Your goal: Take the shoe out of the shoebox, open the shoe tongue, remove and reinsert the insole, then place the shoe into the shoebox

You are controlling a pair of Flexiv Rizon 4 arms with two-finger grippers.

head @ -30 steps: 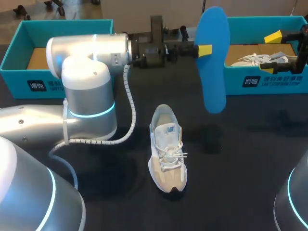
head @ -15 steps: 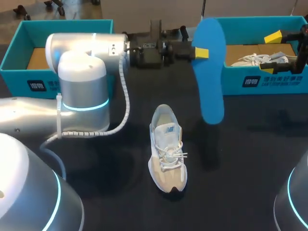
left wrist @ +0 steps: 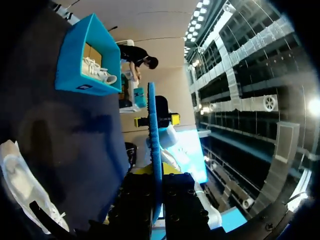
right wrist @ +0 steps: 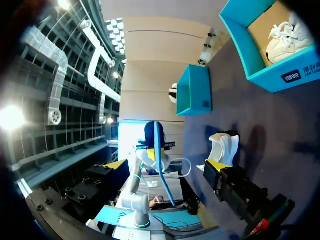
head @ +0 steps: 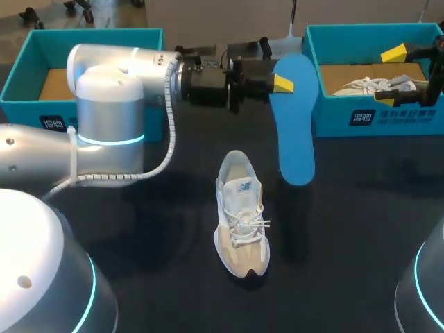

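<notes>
Head view: left gripper (head: 283,84) clamps blue insole (head: 295,142) near one end, lengthwise parallel to shoe (head: 241,225).

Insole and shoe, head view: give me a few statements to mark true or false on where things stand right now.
1. The left tool is shut on the blue insole. True.
2. The blue insole sits inside the shoe. False: it hangs from the left tool, outside the shoe.
3. The shoe stands upright on its sole on the table. True.
4. The right shoebox is empty. False: a second shoe lies in it.
5. The right tool grips the shoe on the table. False: it is open, over the right shoebox.
</notes>
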